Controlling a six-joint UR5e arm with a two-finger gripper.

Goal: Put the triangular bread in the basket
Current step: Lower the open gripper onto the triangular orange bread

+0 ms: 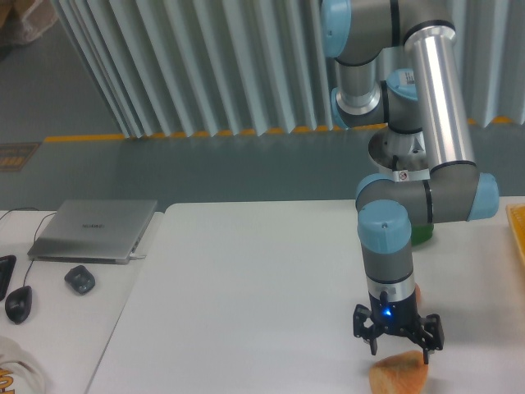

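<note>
Bread (399,374), the triangular wedge, lies at the table's (246,287) near edge, just below the gripper (399,343), whose fingers stand spread apart, seemingly not quite touching its crust.

I see the triangular bread (399,373) with a rough, matt crust, a smooth matt white table (246,304), and a brushed metal laptop (94,229) (dull silver).

Lab or workshop: corrugated metal wall (205,66), UR5e arm (439,98) at white tabletop (262,279), laptop (94,230), mouse (79,280).
</note>
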